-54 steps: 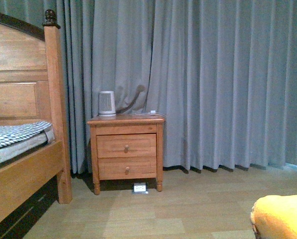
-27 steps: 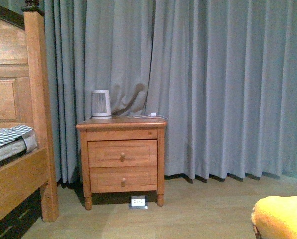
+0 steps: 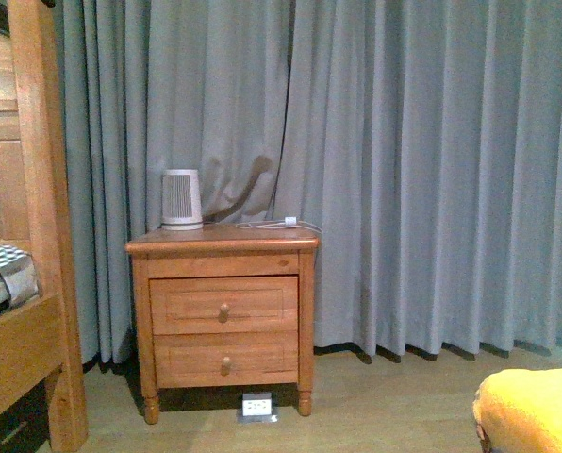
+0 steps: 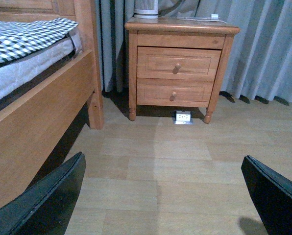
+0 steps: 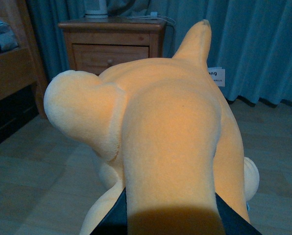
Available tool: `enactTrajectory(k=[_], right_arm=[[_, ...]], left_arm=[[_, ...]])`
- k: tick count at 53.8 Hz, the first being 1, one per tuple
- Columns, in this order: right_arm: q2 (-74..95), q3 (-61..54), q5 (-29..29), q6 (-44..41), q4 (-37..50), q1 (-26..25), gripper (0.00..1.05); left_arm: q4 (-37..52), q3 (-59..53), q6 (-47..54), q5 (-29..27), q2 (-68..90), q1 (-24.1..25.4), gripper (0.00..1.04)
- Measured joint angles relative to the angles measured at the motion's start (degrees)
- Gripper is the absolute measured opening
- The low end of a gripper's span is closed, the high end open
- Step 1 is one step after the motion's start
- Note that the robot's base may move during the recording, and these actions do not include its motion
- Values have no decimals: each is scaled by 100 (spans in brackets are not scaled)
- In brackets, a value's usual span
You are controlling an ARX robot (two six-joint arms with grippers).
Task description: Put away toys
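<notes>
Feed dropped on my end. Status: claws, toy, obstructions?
Left claw open, empty. Right claw shut on plush toy. Nightstand ahead, both drawers closed; bed off to the left.

Agape left tool (image 4: 163, 159), clenched right tool (image 5: 171, 221)

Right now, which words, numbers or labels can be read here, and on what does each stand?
"ang": on the tag of the toy; its start is hidden, and the print under it is too small to read.
Box under the nightstand: marks too blurred to read.
Nothing else bears text.
</notes>
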Motion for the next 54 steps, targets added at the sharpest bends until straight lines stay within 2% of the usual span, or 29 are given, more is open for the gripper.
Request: enactTrajectory(k=[54], right_arm=[[0,0,4,0,0,7,18]], left_arm=[[0,0,0,-2,0,0,99]])
